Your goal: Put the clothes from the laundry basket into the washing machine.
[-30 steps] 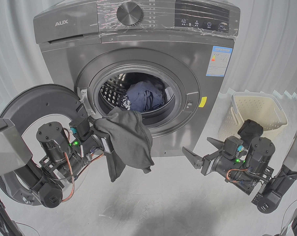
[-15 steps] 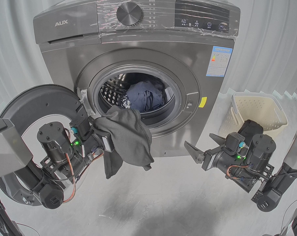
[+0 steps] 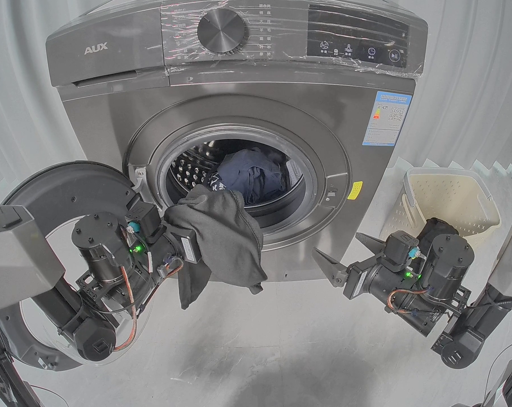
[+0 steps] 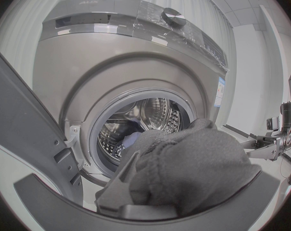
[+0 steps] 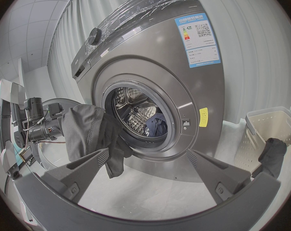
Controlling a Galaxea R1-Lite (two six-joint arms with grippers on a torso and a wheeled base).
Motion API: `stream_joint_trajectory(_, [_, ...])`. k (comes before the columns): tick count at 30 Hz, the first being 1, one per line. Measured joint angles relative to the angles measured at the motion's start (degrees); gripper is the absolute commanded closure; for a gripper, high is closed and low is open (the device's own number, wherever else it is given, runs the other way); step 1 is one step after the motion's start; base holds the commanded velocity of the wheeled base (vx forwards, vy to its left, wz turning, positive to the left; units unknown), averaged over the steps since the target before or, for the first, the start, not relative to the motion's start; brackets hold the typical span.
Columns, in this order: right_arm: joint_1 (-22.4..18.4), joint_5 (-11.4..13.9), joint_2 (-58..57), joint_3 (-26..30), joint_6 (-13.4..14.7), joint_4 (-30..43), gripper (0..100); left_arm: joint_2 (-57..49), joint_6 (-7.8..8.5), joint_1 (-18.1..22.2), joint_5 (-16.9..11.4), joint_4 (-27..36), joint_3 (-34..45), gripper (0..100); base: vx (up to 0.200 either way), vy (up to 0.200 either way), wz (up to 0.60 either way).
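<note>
Pale curtain behind, grey floor in front. Washing machine has its door swung open to the left, close beside the left arm. Left claw grips a dark grey garment at the near lower lip of the drum mouth, with most of the cloth hanging below the rim. Risk: the trailing tail snags on the lip or slides out onto the floor. Navy garment lies in the drum. Right claw is spread open and empty, near the laundry basket on the right, which holds a black garment.
</note>
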Motion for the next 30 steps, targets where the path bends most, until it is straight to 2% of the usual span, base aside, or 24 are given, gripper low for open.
stream_joint_trajectory(6, [0.77, -0.02, -0.02, -0.05, 0.01, 0.00, 0, 0.99, 0.02, -0.67, 0.20, -0.02, -0.26, 100, 0.000, 0.000, 0.00])
stream_joint_trajectory(14, [1.27, -0.05, 0.04, 0.02, 0.28, 0.00, 0, 1.40, -0.20, -0.98, 0.20, -0.09, -0.12, 100, 0.200, 0.000, 0.00])
stream_joint_trajectory(18, [1.95, -0.98, 0.04, 0.02, 0.59, 0.00, 0, 1.49, -0.15, -0.96, 0.22, -0.06, -0.26, 100, 0.200, 0.000, 0.00])
stream_joint_trajectory(22, [2.83, -1.30, 0.00, 0.09, 0.88, 0.00, 0, 1.54, -0.17, -1.02, 0.22, -0.09, -0.45, 100, 0.000, 0.000, 0.00])
stream_joint_trajectory(25, [3.77, -1.28, -0.18, 0.28, 0.88, 0.00, 0, 1.49, -1.29, -1.63, 0.22, -0.13, -0.45, 100, 0.000, 0.000, 0.00])
stream_joint_trajectory(27, [4.49, -1.26, -0.40, 0.48, 0.88, 0.00, 0, 1.38, -2.74, -2.21, 0.13, -0.13, -0.45, 100, 0.000, 0.000, 0.00])
stream_joint_trajectory(30, [5.86, -1.12, -0.96, 1.27, 0.66, 0.04, 0, 1.23, -3.15, -2.57, 0.00, -0.09, -0.06, 100, 0.000, 0.000, 0.00])
